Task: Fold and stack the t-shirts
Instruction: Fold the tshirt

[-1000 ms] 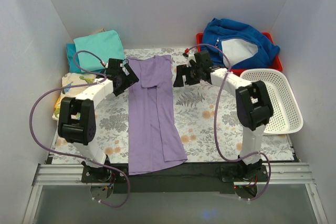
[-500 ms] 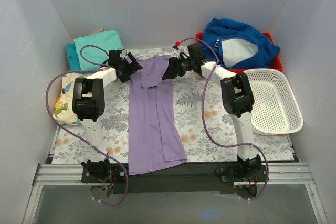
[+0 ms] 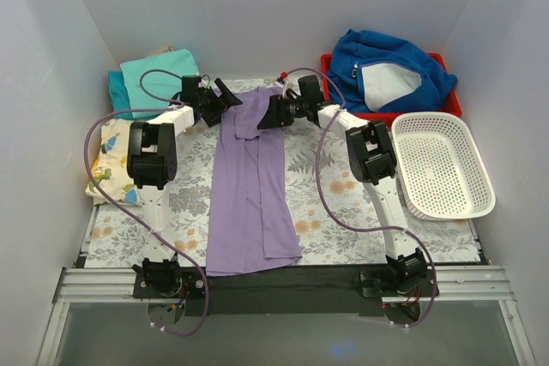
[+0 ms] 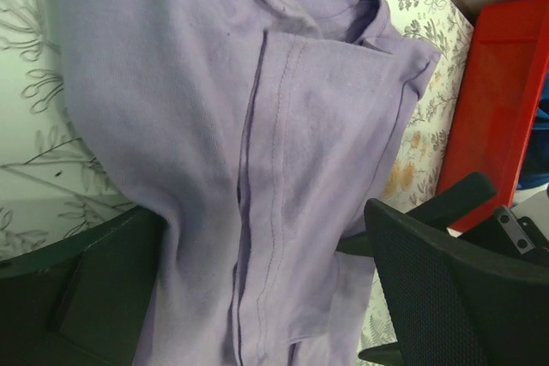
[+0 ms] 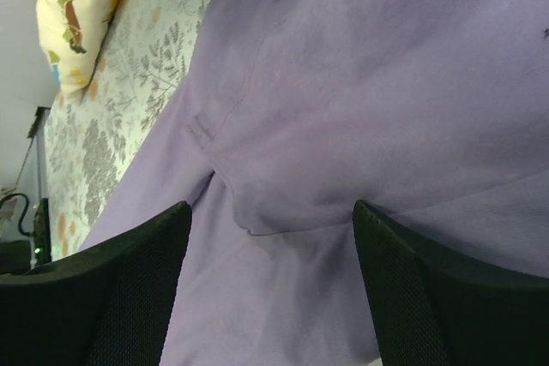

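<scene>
Long lavender cotton t-shirt [image 3: 249, 195] folded lengthwise only; left gripper [image 3: 228, 96] and right gripper [image 3: 268, 117] spread wide at its collar; folded turquoise tees [image 3: 159, 76] already stacked.

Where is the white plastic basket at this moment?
In the top external view, the white basket sits at the right edge of the table, just nearer than the red tray with the blue jacket and right of the right arm.
</scene>
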